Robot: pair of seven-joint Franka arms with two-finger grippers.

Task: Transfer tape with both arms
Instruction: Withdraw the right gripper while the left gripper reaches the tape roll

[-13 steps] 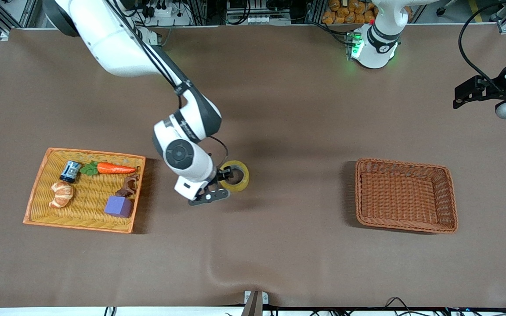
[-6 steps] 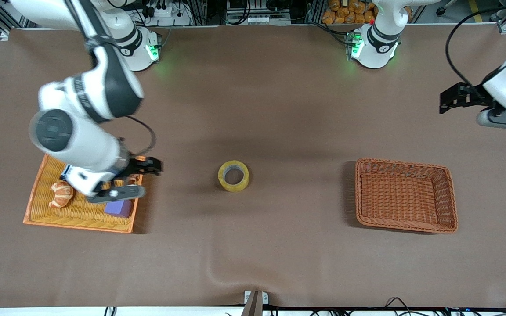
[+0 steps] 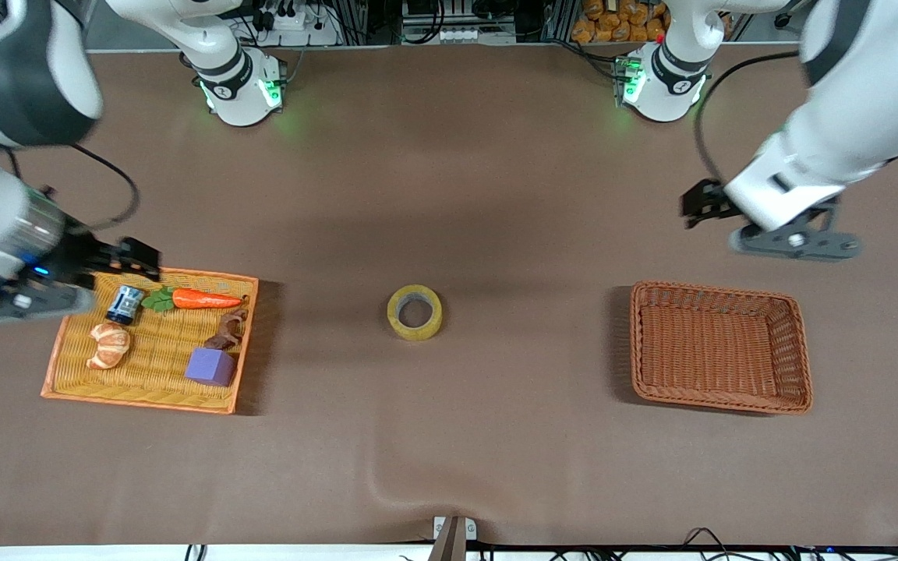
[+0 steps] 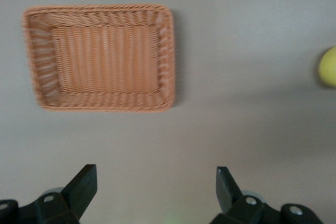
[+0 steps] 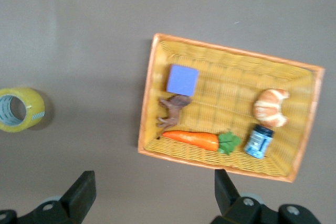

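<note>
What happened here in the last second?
The right gripper let go of the tape mid-table and pulled back over the yellow tray, open. The left gripper, open, swung in above the brown basket. The tape, tray and basket stayed put.

Even overhead light falls on the brown table (image 3: pixel 496 195), bright without glare. Soft shadows lie beside the brown basket (image 3: pixel 722 347) and the orange tray (image 3: pixel 59 358). Both arms smear with motion blur. The left wrist view is hazy and washed out; the right wrist view looks slightly soft.
</note>
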